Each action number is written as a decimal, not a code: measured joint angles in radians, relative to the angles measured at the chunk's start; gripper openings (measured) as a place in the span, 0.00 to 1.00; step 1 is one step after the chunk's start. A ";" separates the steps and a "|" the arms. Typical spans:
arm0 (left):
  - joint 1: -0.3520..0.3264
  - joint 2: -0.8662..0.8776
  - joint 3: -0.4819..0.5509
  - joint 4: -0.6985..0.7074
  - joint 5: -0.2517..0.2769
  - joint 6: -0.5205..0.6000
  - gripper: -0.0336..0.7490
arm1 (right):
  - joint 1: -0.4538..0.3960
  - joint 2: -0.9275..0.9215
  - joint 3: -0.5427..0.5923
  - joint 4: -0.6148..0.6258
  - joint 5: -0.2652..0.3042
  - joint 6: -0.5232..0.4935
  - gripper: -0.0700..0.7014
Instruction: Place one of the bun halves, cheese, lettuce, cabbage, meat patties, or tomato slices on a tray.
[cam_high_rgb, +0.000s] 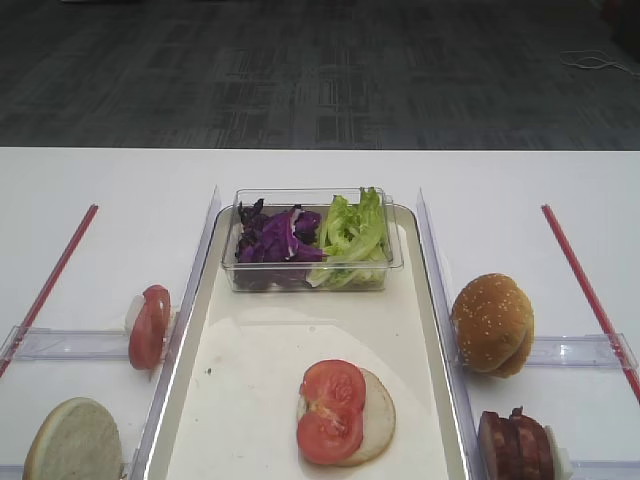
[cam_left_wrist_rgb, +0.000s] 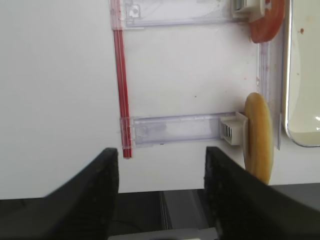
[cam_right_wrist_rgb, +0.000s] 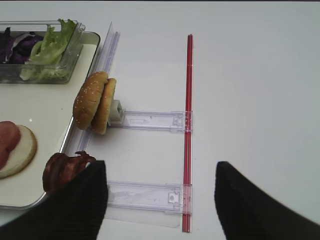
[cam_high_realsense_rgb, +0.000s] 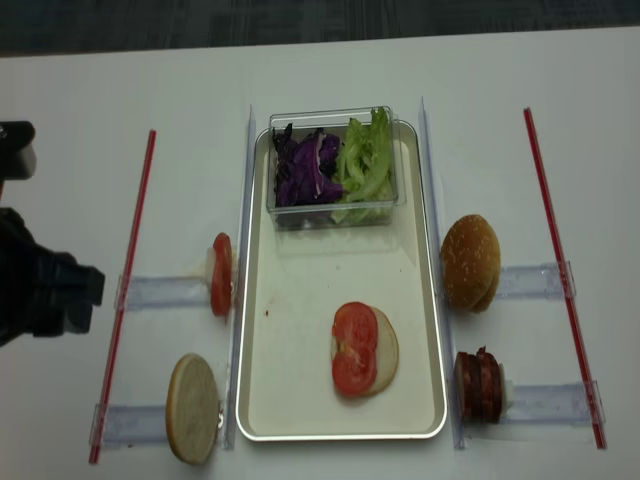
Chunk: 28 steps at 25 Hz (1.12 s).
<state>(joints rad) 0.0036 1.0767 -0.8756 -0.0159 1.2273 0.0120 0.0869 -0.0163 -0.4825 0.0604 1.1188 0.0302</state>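
The cream tray (cam_high_rgb: 230, 400) holds a flat bun half (cam_high_rgb: 380, 420) with two tomato slices (cam_high_rgb: 332, 410) lying on it. At its far end a clear tub holds cabbage (cam_high_rgb: 278, 240) and lettuce (cam_high_rgb: 355, 232). My left gripper (cam_left_wrist_rgb: 161, 152) is open and empty above the table's front edge, left of an upright flat bun half (cam_left_wrist_rgb: 259, 135) and a tomato slice (cam_left_wrist_rgb: 267, 22) standing in racks. My right gripper (cam_right_wrist_rgb: 161, 167) is open and empty over a clear rack (cam_right_wrist_rgb: 145, 196), its left finger beside the meat patties (cam_right_wrist_rgb: 62, 170). Sesame bun halves (cam_right_wrist_rgb: 92, 102) stand further off.
Clear plastic racks (cam_high_rgb: 70, 343) lie on both sides of the tray, each pair ending at a red strip (cam_high_realsense_rgb: 135, 250) on the white table. My left arm's dark body (cam_high_realsense_rgb: 40, 290) sits at the left edge of the overhead view. The table's front edge lies just below the left gripper.
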 joint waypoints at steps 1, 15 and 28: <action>0.000 -0.014 0.009 -0.002 0.002 0.000 0.55 | 0.000 0.000 0.000 0.000 0.000 0.000 0.70; 0.000 -0.294 0.198 -0.009 0.007 0.002 0.55 | 0.000 0.000 0.000 0.000 0.000 0.000 0.70; 0.000 -0.479 0.338 -0.009 0.019 0.010 0.55 | 0.000 0.000 0.000 0.000 0.000 0.000 0.70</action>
<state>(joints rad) 0.0036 0.5977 -0.5371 -0.0245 1.2466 0.0221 0.0869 -0.0163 -0.4825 0.0604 1.1188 0.0302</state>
